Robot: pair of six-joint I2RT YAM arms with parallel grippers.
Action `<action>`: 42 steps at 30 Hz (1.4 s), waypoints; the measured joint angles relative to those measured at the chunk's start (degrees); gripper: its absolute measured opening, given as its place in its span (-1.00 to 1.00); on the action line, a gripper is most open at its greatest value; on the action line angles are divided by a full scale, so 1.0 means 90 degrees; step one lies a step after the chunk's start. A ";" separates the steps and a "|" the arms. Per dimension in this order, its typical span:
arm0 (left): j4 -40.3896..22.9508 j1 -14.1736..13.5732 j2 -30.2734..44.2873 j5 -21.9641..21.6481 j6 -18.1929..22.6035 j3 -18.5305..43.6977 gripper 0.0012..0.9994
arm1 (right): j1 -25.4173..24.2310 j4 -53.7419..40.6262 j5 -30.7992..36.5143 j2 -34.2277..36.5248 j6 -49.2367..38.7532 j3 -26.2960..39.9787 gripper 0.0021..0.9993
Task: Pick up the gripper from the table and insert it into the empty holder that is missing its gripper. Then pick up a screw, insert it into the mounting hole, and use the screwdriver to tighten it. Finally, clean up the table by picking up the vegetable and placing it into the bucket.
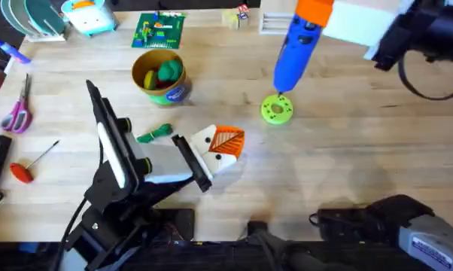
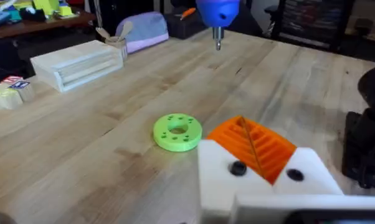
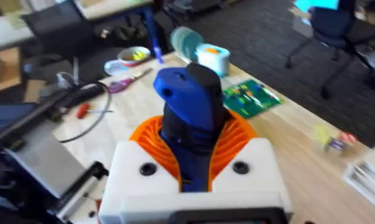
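Right jaws (image 3: 197, 171) clamped on blue screwdriver (image 1: 294, 49), tip over green disc (image 1: 277, 110), left jaws shut, beside holder (image 1: 215, 147)

Left gripper (image 1: 211, 154) low, right gripper (image 1: 311, 11) raised, both clamped.

1. The holder (image 1: 211, 154), a chunky white block with two small dark holes, is held above the table near the middle.
2. The gripper (image 1: 228, 140), an orange ribbed wedge, sits in the holder's top.
3. The mounting hole (image 2: 238, 168) is a small dark round hole in the holder's white face.
4. The screwdriver (image 1: 296, 47), blue and pen-shaped, hangs tip-down above the table.
5. The vegetable (image 1: 154, 135), slim and green, lies just beside the holder.
6. The bucket (image 1: 160, 76), round and yellow with a blue label, stands upright beyond the vegetable.
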 joint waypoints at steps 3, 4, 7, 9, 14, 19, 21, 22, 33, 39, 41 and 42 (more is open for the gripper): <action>0.0000 0.0000 -0.0001 0.0001 -0.0001 0.0000 -0.98 | 0.0464 0.0364 -0.0011 0.0000 0.0175 -0.0002 -0.68; -0.0002 0.0000 0.0001 -0.0001 -0.0001 0.0000 -0.98 | 0.0621 0.0484 -0.0015 0.0000 0.0211 -0.0002 -0.68; 0.0000 0.0000 0.0001 0.0001 0.0001 0.0000 -0.98 | 0.1120 0.0885 -0.0026 0.0000 0.0295 -0.0002 -0.68; -0.0002 0.0000 -0.0001 0.0000 -0.0001 0.0000 -0.98 | 0.1403 0.1124 -0.0046 0.0003 0.0322 -0.0002 -0.69; 0.0000 0.0000 -0.0001 0.0001 -0.0001 0.0000 -0.98 | 0.1964 0.1755 -0.0097 0.0111 0.0361 -0.0002 -0.70; 0.0000 0.0000 -0.0001 0.0000 -0.0001 0.0000 -0.98 | 0.2545 0.2047 -0.0135 0.0430 0.0363 -0.0002 -0.70; 0.0000 0.0000 0.0001 0.0001 -0.0001 0.0000 -0.98 | 0.2758 0.2109 -0.0138 0.0625 0.0361 -0.0005 -0.71; -0.0002 0.0000 0.0001 0.0001 0.0001 0.0000 -0.98 | 0.2858 0.2172 -0.0141 0.0743 0.0358 -0.0006 -0.71; 0.0000 0.0000 -0.0001 0.0001 0.0000 0.0000 -0.98 | 0.3068 0.2223 -0.0300 0.1141 0.0160 -0.0019 -0.72; 0.0000 0.0000 0.0000 0.0001 0.0000 0.0000 -0.98 | 0.3068 0.2244 -0.0370 0.1283 -0.0021 -0.0019 -0.73; 0.0000 0.0000 0.0001 -0.0001 -0.0001 0.0000 -0.98 | 0.3066 0.2244 -0.0372 0.1397 -0.0050 -0.0019 -0.73; -0.0001 0.0000 -0.0001 0.0001 0.0000 0.0000 -0.98 | 0.3068 0.2237 -0.0372 0.1446 -0.0056 -0.0019 -0.73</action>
